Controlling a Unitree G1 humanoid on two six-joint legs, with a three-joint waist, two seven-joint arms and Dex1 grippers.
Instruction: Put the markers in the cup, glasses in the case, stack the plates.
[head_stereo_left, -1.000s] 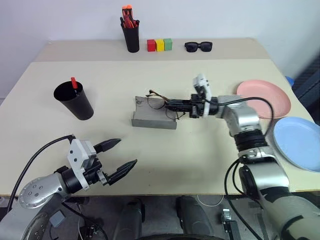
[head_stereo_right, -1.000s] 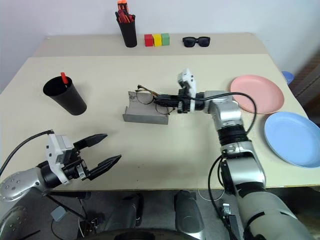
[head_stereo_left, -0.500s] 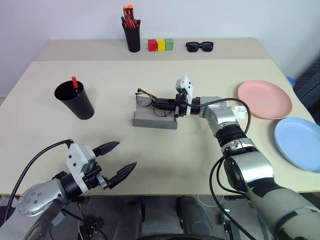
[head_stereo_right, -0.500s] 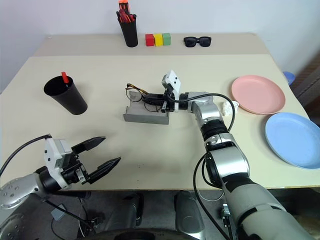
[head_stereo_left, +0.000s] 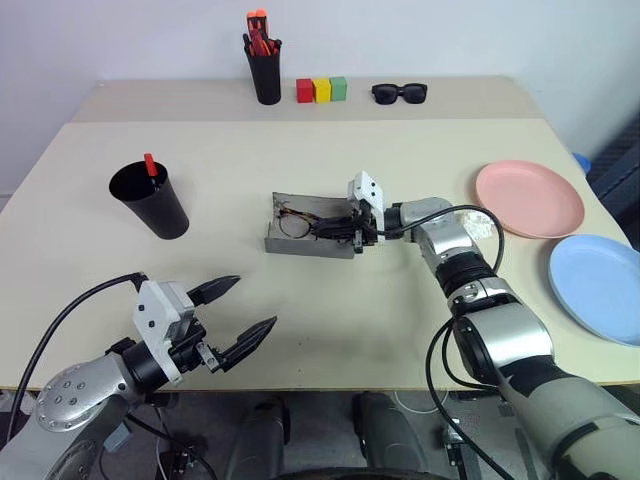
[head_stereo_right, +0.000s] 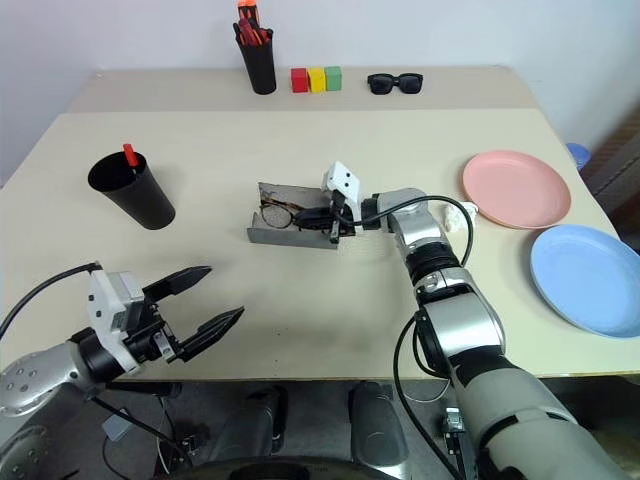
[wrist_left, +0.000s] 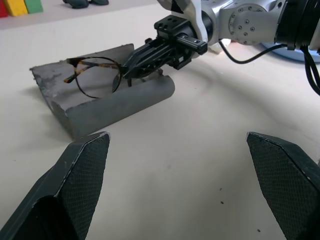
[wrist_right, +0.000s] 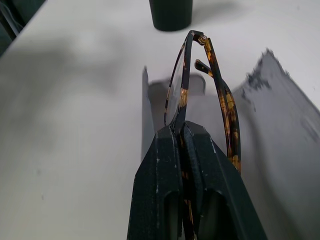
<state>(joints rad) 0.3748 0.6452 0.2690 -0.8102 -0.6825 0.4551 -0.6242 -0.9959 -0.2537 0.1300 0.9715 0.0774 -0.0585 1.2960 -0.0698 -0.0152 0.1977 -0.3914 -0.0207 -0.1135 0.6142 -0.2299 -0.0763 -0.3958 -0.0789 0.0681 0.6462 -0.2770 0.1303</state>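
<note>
1. Left gripper (head_stereo_left: 232, 310): jaws spread wide and empty, hovering at the table's (head_stereo_left: 330, 330) near edge, apparently idle.
2. Right gripper (head_stereo_right: 318, 218): jaws clamped on the glasses (wrist_left: 97, 75), holding them low inside the open grey case (head_stereo_left: 308, 243), apparently for release there.
3. Blue plate (head_stereo_left: 598, 285) and pink plate (head_stereo_left: 528, 197): side by side at right, unstacked.
4. Cup (head_stereo_left: 148, 201): holds one red-capped marker (head_stereo_left: 148, 163).
</note>
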